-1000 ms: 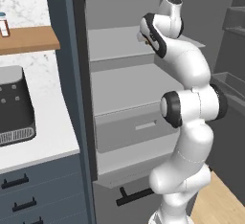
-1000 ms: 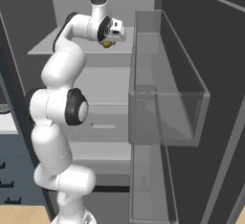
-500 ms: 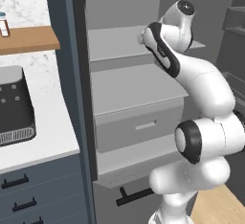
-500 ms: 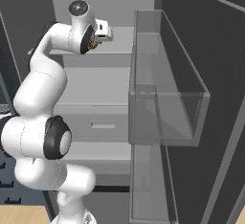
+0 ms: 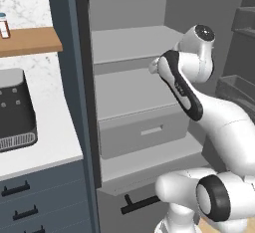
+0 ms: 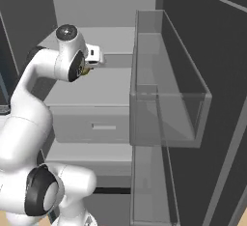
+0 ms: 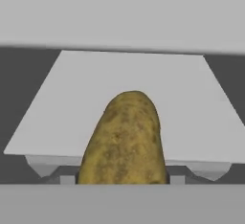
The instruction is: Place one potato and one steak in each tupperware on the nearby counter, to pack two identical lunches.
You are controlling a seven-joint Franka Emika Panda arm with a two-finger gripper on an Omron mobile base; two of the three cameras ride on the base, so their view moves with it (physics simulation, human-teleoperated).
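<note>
Open grey fridge (image 5: 134, 92) with shelves and a drawer (image 5: 142, 132). Marble wall (image 5: 25, 3) and wooden wall shelf (image 5: 30, 40) to its left; the dark appliance (image 5: 15, 110) is possibly a toaster oven.

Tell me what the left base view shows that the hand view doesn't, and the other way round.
Left base view: the white counter with a dark appliance, a wooden wall shelf, and the fridge drawer. Hand view: a brown potato up close, held in the hand. Both share the grey fridge shelves.
</note>
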